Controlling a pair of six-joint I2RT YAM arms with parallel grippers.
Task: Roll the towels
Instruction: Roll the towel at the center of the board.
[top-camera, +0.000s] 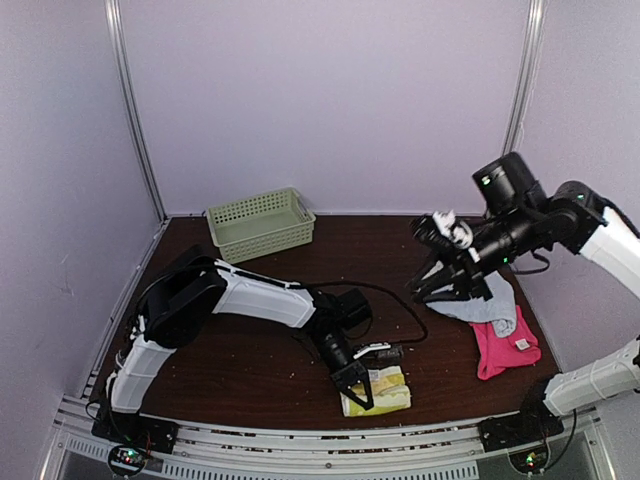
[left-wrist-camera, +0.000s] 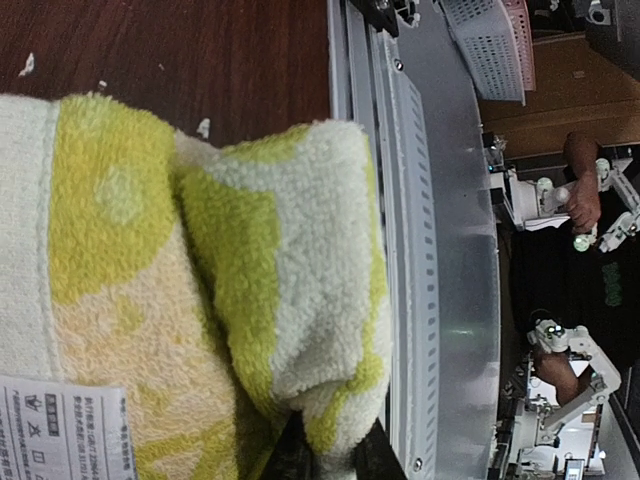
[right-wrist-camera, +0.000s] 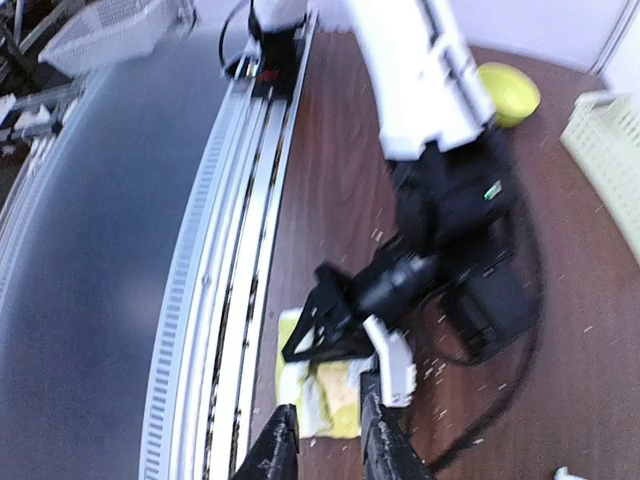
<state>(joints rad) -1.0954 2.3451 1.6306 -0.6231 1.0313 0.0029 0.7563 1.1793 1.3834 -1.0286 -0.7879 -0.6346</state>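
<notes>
- the lime-green towel (top-camera: 388, 392), printed with pale lemon, is seen lying on the dark bench (top-camera: 250, 350) close to its near edge, just beside the metal rail (top-camera: 300, 440).
- in the left wrist view this towel (left-wrist-camera: 270, 280) is shown folded over on itself, with a white printed label (left-wrist-camera: 60, 430) at one corner.
- the left end effector (top-camera: 358, 392) is lowered onto the towel's left side; its jaws are set narrow, and a fold of the towel is pinched between them.
- the right end effector (top-camera: 438, 292) is held raised above the right side of the bench, over the other cloths; its jaws are parted a little and nothing is held between them.
- a light blue towel (top-camera: 490, 308) is seen crumpled beneath it, overlapping a hot pink towel (top-camera: 500, 352) that bears a white tag (top-camera: 522, 344).
- a green plastic basket (top-camera: 260, 222) is placed at the back left of the bench, well apart from all the towels.
</notes>
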